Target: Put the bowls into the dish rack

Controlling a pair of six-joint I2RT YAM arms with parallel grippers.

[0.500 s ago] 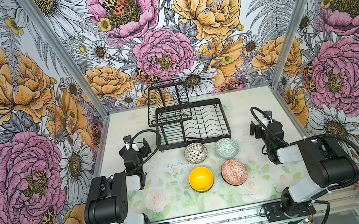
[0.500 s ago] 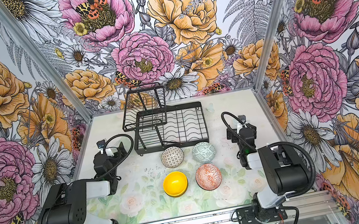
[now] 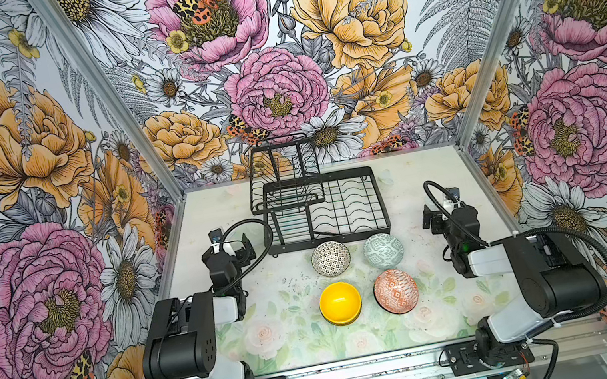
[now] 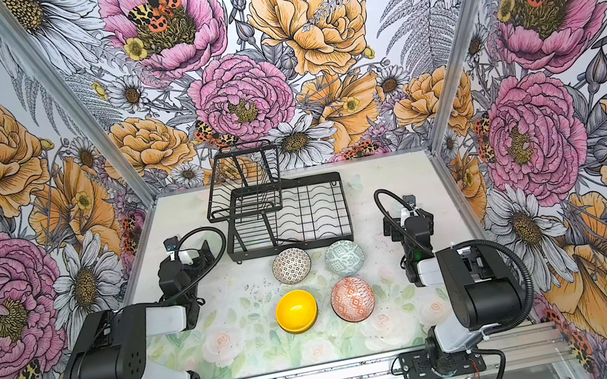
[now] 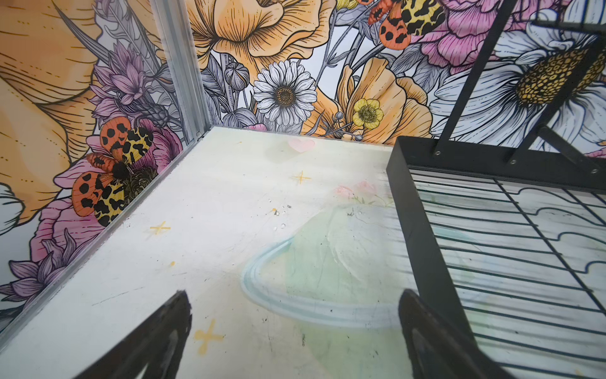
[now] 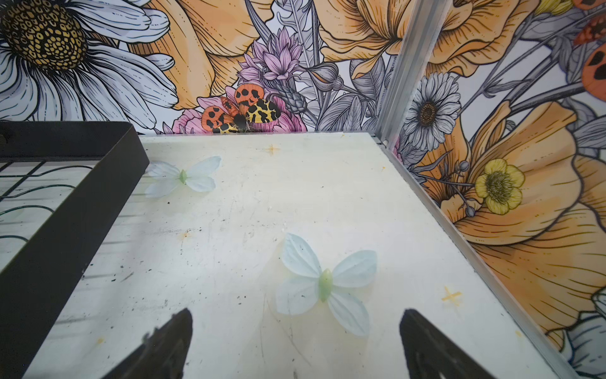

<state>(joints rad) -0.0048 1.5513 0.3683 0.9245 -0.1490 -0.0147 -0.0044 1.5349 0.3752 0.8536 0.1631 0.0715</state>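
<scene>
Several bowls sit in a square in front of the dish rack in both top views: black-white (image 3: 331, 258), pale green (image 3: 383, 250), yellow (image 3: 340, 303) and orange-white (image 3: 395, 291). The black wire dish rack (image 3: 327, 235) stands at the back middle with nothing in it, its raised basket on the left. My left gripper (image 3: 235, 249) hovers open beside the rack's left front corner. My right gripper (image 3: 441, 213) hovers open to the right of the rack. In the left wrist view the gripper (image 5: 295, 328) holds nothing, next to the rack (image 5: 423, 236). The right wrist view shows my gripper (image 6: 295, 331) holding nothing.
Flower-printed walls with metal corner posts (image 3: 472, 127) enclose the table on three sides. The rack's wall (image 6: 65, 223) lies left of the right gripper in its wrist view. Butterflies printed on the table (image 6: 324, 285) show there too.
</scene>
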